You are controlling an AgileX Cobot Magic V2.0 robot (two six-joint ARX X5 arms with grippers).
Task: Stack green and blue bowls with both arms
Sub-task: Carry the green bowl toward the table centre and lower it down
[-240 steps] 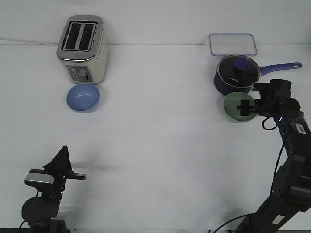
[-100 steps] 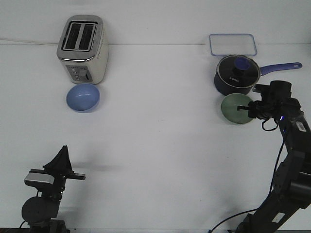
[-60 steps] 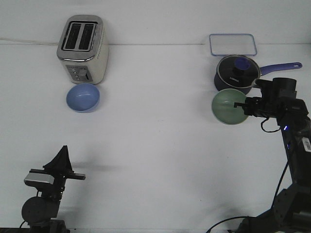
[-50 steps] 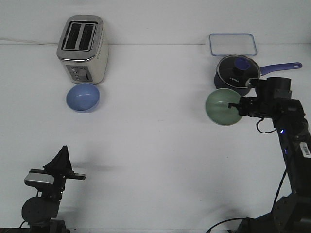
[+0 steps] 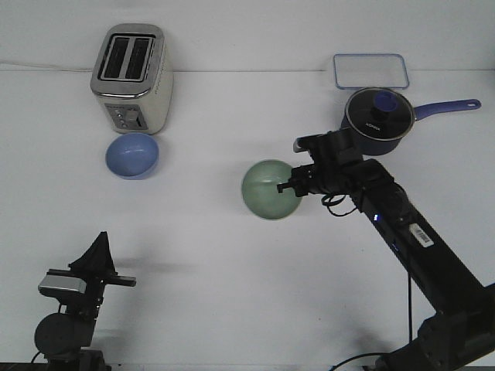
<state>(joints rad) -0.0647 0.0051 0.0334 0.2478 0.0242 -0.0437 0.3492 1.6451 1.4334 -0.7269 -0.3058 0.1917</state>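
1. The green bowl [image 5: 269, 189] is pale mint, round and glossy, its hollow facing the camera; it sits near the middle of the tabletop [image 5: 232, 263], a little toward 3 o'clock.
2. The blue bowl [image 5: 132, 154] is periwinkle, of like size, and stands upright just in front of the toaster [image 5: 131, 77], out toward 10 o'clock from the tabletop's middle.
3. The two bowls are well apart, the blue one at about 10 o'clock from the green one.
4. The right claw [image 5: 292, 185] is clamped on the green bowl's rim at the bowl's 3 o'clock side.
5. The right arm [image 5: 402, 232] stretches long and low from the 5 o'clock corner up toward the middle, wrist tilted well downward.
6. The left claw [image 5: 98, 251] rests at the 7 o'clock corner, its dark fingers drawn to a single point, so it looks closed and grips nothing.
7. The saucepan [image 5: 377, 120] stands at 2 o'clock of the green bowl, close behind the right wrist; its handle points toward 3 o'clock.
8. A clear container [image 5: 370, 71] lies at the far edge behind the saucepan.
9. Bare white tabletop lies between the two bowls and across the whole near half.
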